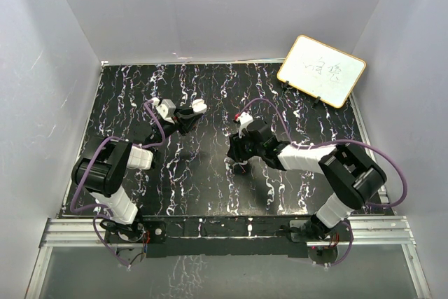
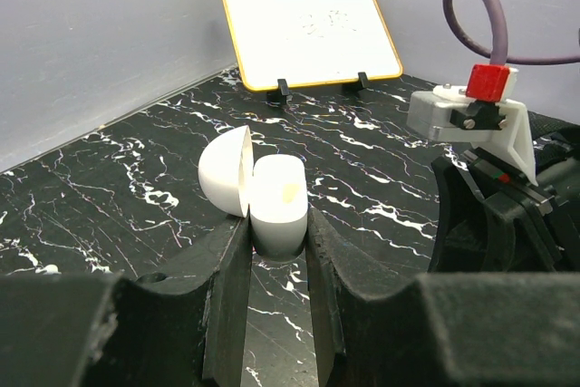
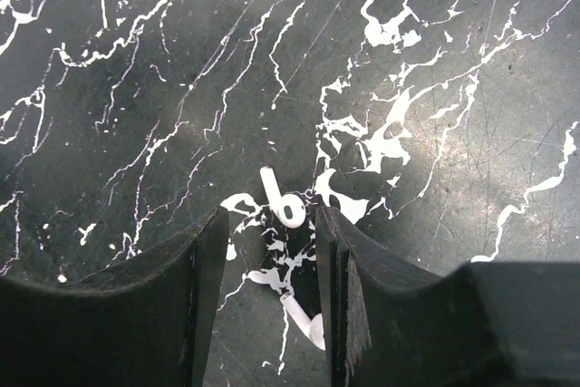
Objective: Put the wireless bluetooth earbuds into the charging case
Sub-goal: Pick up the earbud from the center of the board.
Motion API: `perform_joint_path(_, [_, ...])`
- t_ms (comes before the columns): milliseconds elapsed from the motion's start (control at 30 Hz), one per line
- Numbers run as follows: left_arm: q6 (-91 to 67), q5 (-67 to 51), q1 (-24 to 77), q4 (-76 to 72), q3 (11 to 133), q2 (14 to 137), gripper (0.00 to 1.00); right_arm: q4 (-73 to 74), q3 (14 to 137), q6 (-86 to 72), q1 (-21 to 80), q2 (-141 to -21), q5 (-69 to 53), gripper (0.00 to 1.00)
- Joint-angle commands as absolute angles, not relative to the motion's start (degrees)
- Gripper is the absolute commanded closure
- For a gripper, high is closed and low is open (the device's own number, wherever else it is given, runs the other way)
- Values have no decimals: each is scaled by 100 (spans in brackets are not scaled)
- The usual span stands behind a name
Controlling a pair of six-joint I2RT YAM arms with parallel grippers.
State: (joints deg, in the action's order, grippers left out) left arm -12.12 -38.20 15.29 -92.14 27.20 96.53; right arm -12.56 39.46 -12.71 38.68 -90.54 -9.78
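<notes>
Left claw (image 2: 276, 235) is clenched on the white charging case (image 2: 277, 204). Its lid (image 2: 225, 172) is swung open to one side. No earbud shows in the case, though its wells are mostly hidden from here.

Right claw (image 3: 270, 217) points down at the table (image 3: 453, 88), jaws released and standing apart. 2 white earbuds lie loose beneath it, well apart from the case. The upper earbud (image 3: 283, 204) sits between the fingertips, touching neither as far as I can see. The lower earbud (image 3: 306, 325) is just beside the right finger (image 3: 340, 278).

Progress, as I judge it: case opened and presented, 0 of 2 earbuds seated. Left to do: both pickups and both insertions.
</notes>
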Motion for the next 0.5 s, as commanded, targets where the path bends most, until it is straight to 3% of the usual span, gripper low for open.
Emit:
perform_joint_path(0, [-1187, -3922, 1539, -10230, 2729, 9442, 100, -1654, 3943, -1220, 3886, -9214, -936, 59])
perform_joint_path(467, [-1195, -3906, 1538, -10232, 2742, 9449, 100, -1753, 3929, -1135, 3887, -9391, -910, 62])
